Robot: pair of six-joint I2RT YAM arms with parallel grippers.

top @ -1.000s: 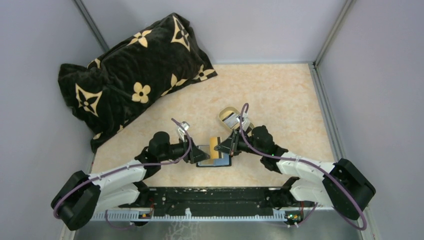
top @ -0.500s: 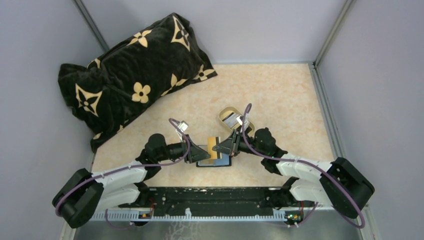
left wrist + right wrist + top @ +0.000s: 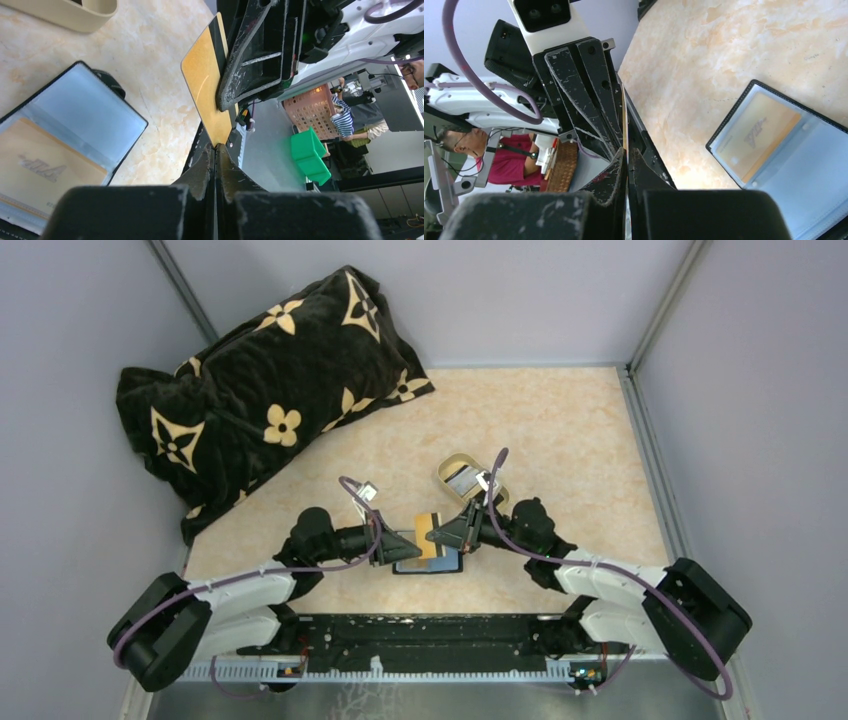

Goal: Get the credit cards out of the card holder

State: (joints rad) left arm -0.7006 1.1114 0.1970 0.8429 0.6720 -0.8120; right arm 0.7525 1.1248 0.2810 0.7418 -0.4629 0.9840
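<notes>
Top view: both arms reach in to the middle of the table (image 3: 560, 440), and the left gripper (image 3: 408, 546) and right gripper (image 3: 436, 533) meet tip to tip right over the card holder (image 3: 452, 565). The holder lies open and flat near the front edge. An orange card (image 3: 429, 526) stands on edge between the two grippers, above the holder and out of it. A gold-rimmed tray (image 3: 452, 466) sits just behind the right gripper, and a black flowered pillow (image 3: 262, 390) is well apart at back left. Left wrist view: the left jaws are pressed together with no gap, nipping the lower corner of the orange card. The right gripper's black fingers clamp the same card higher up from the far side. The card is tilted and clear of the table. The holder is at lower left, its clear sleeve facing up with a second card (image 3: 42, 162), pale yellow, tucked inside. The tray's beige rim shows at top left. Right wrist view: the right jaws are closed flat on the orange card, seen edge-on as a thin line running up into the left gripper's fingers opposite. The open holder is at lower right on the table with the yellowish card showing through the sleeve.
</notes>
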